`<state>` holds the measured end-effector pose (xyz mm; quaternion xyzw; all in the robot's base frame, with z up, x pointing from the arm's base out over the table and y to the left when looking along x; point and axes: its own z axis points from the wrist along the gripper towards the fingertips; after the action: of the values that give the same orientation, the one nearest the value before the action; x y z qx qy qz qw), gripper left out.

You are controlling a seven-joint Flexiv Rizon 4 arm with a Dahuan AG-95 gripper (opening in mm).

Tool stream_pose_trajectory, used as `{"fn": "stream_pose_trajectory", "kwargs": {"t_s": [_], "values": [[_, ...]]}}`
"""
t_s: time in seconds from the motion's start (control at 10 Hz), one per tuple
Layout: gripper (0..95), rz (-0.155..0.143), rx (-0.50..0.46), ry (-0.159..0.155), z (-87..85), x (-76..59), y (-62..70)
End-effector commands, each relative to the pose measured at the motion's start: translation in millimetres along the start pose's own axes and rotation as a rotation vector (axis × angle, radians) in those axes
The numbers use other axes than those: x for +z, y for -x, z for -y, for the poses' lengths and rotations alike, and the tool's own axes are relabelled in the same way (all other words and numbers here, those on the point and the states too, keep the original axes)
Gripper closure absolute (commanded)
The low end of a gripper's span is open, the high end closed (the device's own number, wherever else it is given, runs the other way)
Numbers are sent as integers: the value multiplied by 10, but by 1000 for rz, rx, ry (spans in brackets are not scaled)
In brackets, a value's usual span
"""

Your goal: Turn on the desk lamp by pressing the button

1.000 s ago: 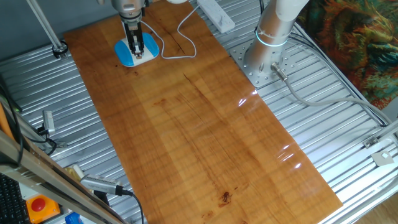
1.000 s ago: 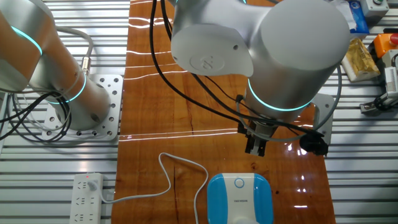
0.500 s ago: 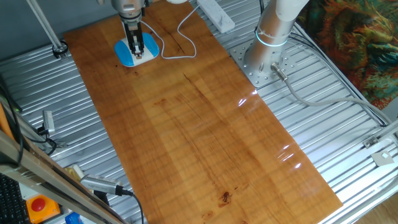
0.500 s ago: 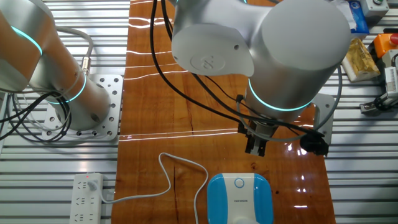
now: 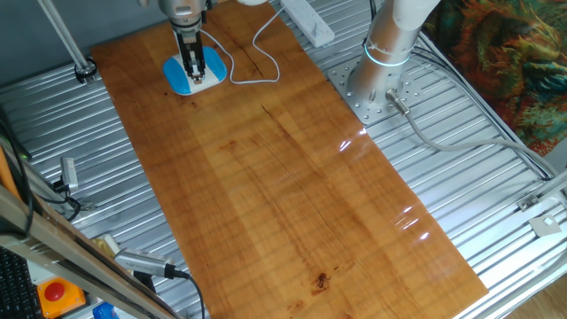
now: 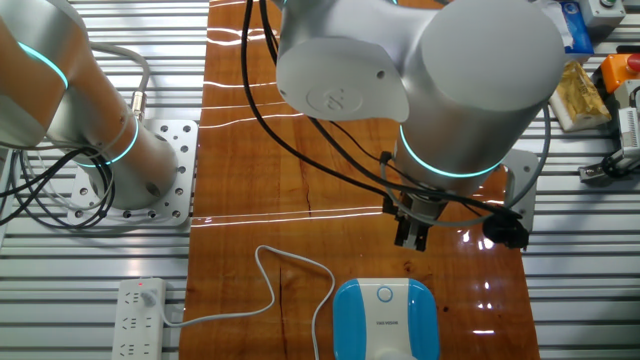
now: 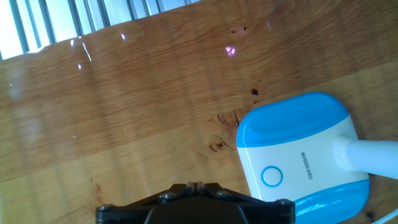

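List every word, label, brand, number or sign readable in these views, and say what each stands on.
Small dark print on the white top of the desk lamp base, beside the round button: a short brand-like word, too blurred to read with certainty in the hand view.
The same print on the lamp base in the other fixed view: too small to read.
Power strip: no readable marking.
Nothing else legible.

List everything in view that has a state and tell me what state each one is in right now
desk lamp: resting flat on the wooden board, no glow visible.
button: untouched, nothing pressing it.
gripper: apart from the lamp base; open or shut cannot be told.
white cord: slack, looping across the board.
power strip: lying on the metal table.
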<state>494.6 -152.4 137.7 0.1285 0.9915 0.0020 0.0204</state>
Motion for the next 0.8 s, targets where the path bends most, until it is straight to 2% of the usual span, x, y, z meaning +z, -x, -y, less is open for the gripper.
{"fn": "stream_pose_trajectory", "kwargs": {"t_s": [0.1, 0.8], "values": [[950, 0, -1, 1, 0, 0, 1], [950, 1, -10, -6, 25, 28, -5]]}}
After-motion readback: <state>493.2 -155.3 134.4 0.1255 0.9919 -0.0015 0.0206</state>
